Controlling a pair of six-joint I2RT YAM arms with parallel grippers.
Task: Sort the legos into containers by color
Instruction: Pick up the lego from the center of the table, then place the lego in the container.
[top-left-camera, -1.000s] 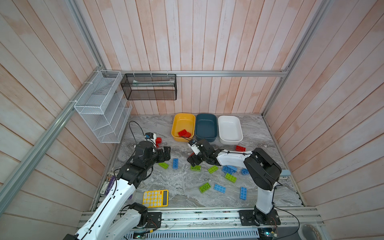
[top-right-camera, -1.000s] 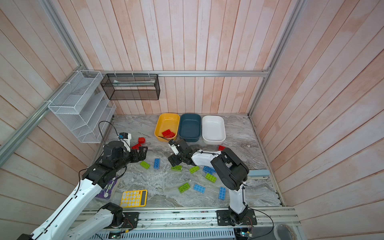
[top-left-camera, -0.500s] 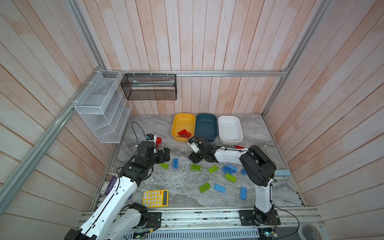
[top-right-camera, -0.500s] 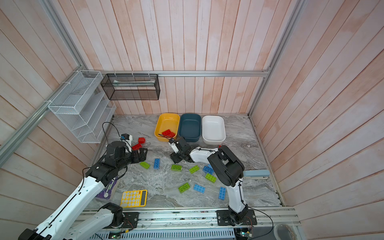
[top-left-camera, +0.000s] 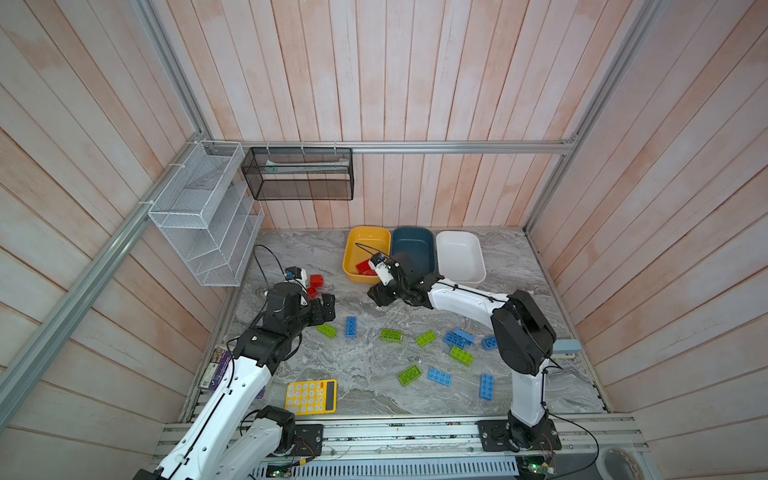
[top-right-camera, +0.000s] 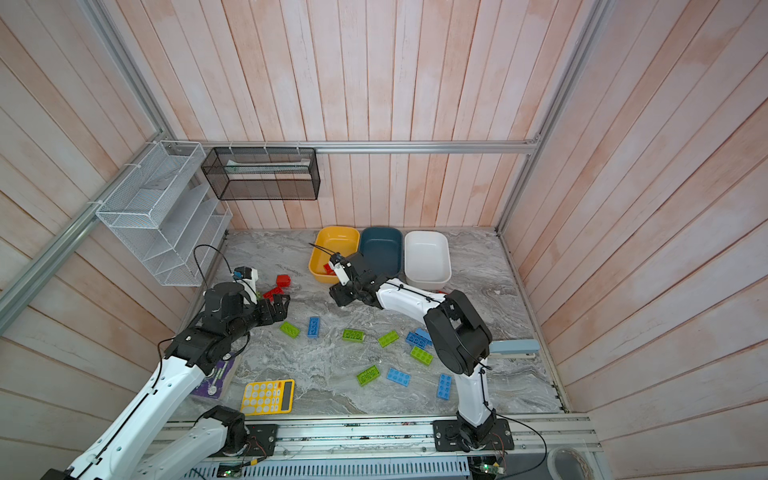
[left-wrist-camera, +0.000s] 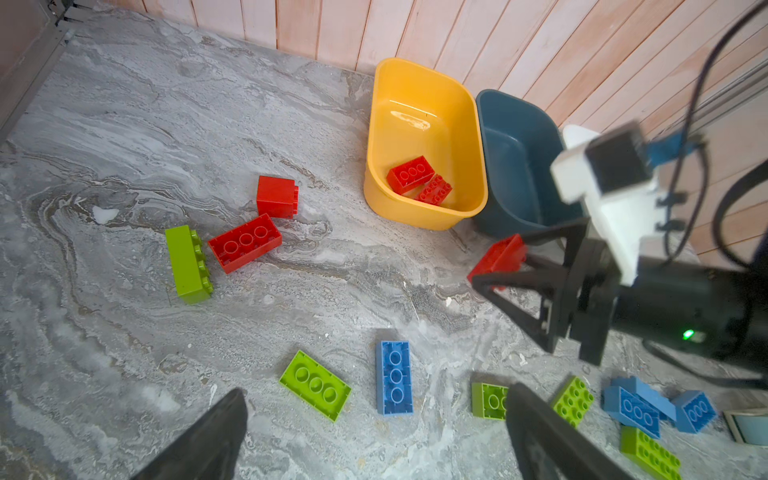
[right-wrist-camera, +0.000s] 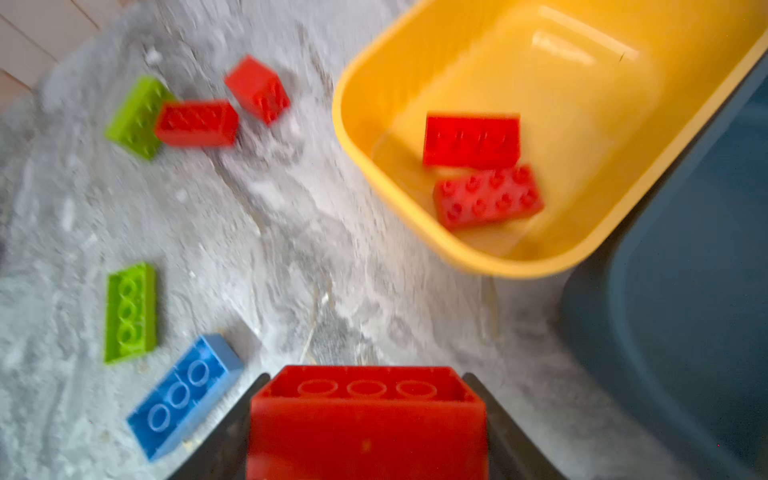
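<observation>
right tool (left-wrist-camera: 498, 270) moved nearer yellow tub (left-wrist-camera: 415, 212), clamped on red brick (right-wrist-camera: 365, 424), left tool (left-wrist-camera: 376, 392) apart, marbled surface (top-left-camera: 374, 395), plank walls (top-left-camera: 415, 83)

Grey marbled tabletop (left-wrist-camera: 124, 124); red bricks (left-wrist-camera: 245, 243), lime bricks (left-wrist-camera: 315, 385), blue bricks (left-wrist-camera: 394, 377); yellow tub (left-wrist-camera: 415, 124), teal tub (left-wrist-camera: 515, 166), white tub (top-left-camera: 459, 255); booklet (top-right-camera: 208, 390) seemingly purple.

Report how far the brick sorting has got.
Done: two red bricks lie in the yellow tub. In hand: the right pincer is shut on another red brick near that tub. Remaining: three loose red bricks on the table, plus all the green bricks and blue bricks; the teal tub and white tub show no bricks.
</observation>
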